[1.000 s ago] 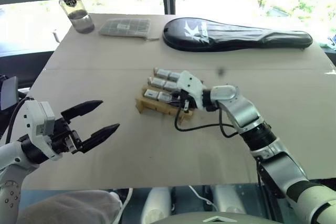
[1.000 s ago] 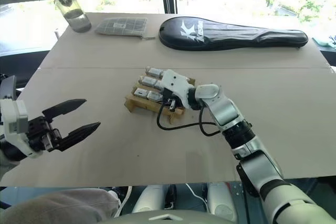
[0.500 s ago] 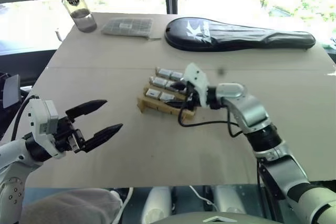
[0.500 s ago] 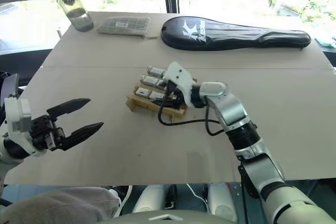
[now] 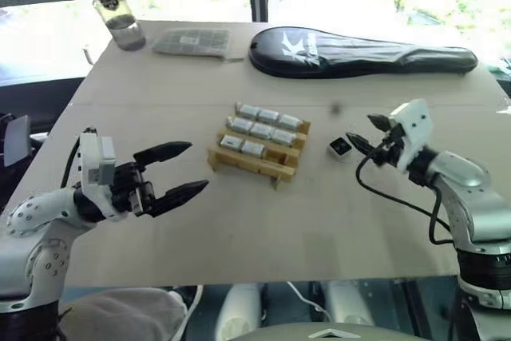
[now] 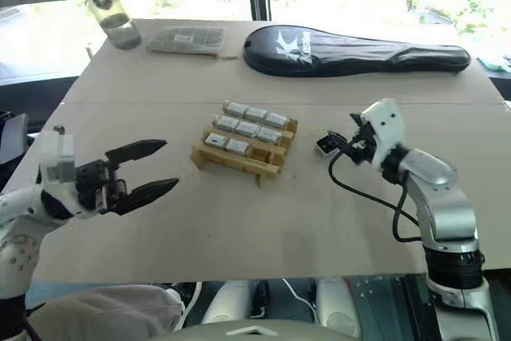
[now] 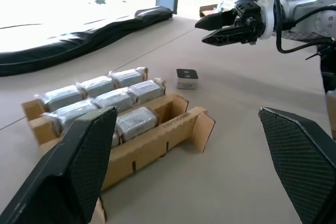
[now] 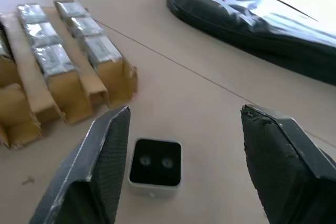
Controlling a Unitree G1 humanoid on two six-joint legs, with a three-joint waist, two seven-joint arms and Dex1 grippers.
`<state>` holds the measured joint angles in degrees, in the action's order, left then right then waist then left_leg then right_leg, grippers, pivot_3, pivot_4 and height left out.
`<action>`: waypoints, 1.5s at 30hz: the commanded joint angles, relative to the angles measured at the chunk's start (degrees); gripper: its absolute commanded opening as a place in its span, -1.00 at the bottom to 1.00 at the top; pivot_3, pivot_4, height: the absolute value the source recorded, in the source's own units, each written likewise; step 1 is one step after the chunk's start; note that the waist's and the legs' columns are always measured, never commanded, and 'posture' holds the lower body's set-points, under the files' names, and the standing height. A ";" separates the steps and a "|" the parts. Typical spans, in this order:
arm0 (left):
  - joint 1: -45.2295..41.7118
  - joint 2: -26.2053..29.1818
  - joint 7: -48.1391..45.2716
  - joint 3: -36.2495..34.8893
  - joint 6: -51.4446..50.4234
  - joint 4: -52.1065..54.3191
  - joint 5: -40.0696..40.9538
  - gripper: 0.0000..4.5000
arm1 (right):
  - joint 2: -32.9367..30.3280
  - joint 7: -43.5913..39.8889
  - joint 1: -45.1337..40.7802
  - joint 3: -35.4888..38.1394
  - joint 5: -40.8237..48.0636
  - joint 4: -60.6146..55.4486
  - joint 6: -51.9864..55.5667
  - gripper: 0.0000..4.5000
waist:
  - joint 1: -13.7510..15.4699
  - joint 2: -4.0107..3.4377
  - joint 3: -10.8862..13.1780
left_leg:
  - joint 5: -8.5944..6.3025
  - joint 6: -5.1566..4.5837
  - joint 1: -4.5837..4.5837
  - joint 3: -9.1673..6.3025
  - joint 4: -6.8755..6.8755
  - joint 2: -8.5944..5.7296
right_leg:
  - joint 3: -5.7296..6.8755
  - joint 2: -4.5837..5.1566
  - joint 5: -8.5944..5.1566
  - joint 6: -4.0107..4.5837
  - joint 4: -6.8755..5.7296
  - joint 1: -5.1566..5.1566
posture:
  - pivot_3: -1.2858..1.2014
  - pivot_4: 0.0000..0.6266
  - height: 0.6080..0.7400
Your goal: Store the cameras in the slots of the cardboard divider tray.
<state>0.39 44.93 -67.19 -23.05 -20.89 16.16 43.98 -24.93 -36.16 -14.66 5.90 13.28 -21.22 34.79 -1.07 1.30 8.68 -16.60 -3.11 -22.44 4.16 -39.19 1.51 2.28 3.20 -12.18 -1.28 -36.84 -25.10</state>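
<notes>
The tray (image 5: 257, 147) sits mid-worktop with eight cameras slotted, the last camera (image 5: 339, 147) loose at its 3 o'clock, so the right pincer (image 5: 363, 135) hangs open beside it, left pincer (image 5: 177, 172) open too.

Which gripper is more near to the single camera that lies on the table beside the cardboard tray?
The right gripper: it is just beside the loose camera, open. The left gripper is far off, on the other side of the cardboard tray.

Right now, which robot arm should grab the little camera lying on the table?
Probably the right. Its open right gripper is right beside the loose camera, while the left gripper is on the tray's far side.
</notes>
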 commanded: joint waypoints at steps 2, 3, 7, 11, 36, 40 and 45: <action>-2.37 0.71 -1.52 0.75 0.81 -1.50 -0.17 1.00 | 1.36 3.26 0.43 -3.40 -1.34 1.51 -0.84 1.00 | -0.07 0.00 0.00 | 0.00 0.00 0.03 0.01 0.01 0.06 | -0.07 -0.09 0.00 0.01 -0.01 -0.01 | 0.03 -0.52 1.00; -2.42 0.83 -1.74 0.65 0.86 -1.65 -0.23 1.00 | 1.66 4.08 0.53 -3.95 -1.87 2.65 -1.05 1.00 | 0.04 0.00 0.00 | 0.00 0.00 0.04 0.02 0.00 0.11 | -0.08 -0.14 0.00 0.01 -0.01 0.00 | 0.03 -0.52 1.00; -2.07 1.08 -2.26 0.07 0.97 -1.74 -0.41 1.00 | 2.51 5.29 0.49 -5.51 -2.36 5.98 -1.62 1.00 | 0.37 -0.01 0.00 | 0.00 0.00 0.00 0.04 0.00 0.07 | -0.09 -0.08 0.00 0.01 0.03 -0.01 | 0.03 -0.52 1.00; -1.22 1.13 -2.21 -0.78 0.83 -1.08 -0.40 1.00 | 3.47 6.58 -0.84 -6.32 -3.39 11.36 -3.30 1.00 | 0.42 0.00 0.00 | 0.00 0.00 -0.06 0.04 -0.01 0.01 | -0.09 0.00 0.00 0.01 0.08 -0.01 | 0.03 -0.52 1.00; -3.30 3.72 -5.36 0.54 2.24 -4.01 -3.05 1.00 | 1.65 7.05 -5.45 -14.82 -13.38 13.16 -20.26 -0.14 | 0.35 -0.02 0.01 | 0.00 0.00 -0.05 0.02 -0.01 0.03 | -0.07 -0.02 -0.01 0.01 0.04 -0.03 | 0.03 -0.52 1.00; -8.64 2.79 -6.83 3.91 2.83 -6.33 -3.39 1.00 | 4.96 5.14 -7.30 -15.13 -9.50 9.10 -25.43 -0.14 | 0.21 -0.02 0.01 | 0.00 0.01 -0.03 0.02 -0.02 0.07 | -0.09 -0.11 0.00 0.00 0.01 -0.03 | 0.03 -0.52 1.00; -17.79 0.36 -7.90 9.56 2.02 -10.62 -3.85 1.00 | 3.13 4.44 -10.24 -19.79 -17.42 10.34 -36.54 -0.14 | 0.51 0.00 0.00 | 0.01 0.01 -0.05 0.01 -0.04 0.06 | -0.06 -0.10 0.00 0.00 0.01 -0.02 | 0.03 -0.52 1.00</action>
<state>-14.32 46.06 -74.81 -14.56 -19.33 6.91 40.51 -20.84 -31.89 -23.84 -12.52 -1.01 -10.16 3.15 -0.57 1.30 8.68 -16.59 -3.10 -22.52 4.16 -39.25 1.53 2.23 3.14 -12.17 -1.28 -36.81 -25.12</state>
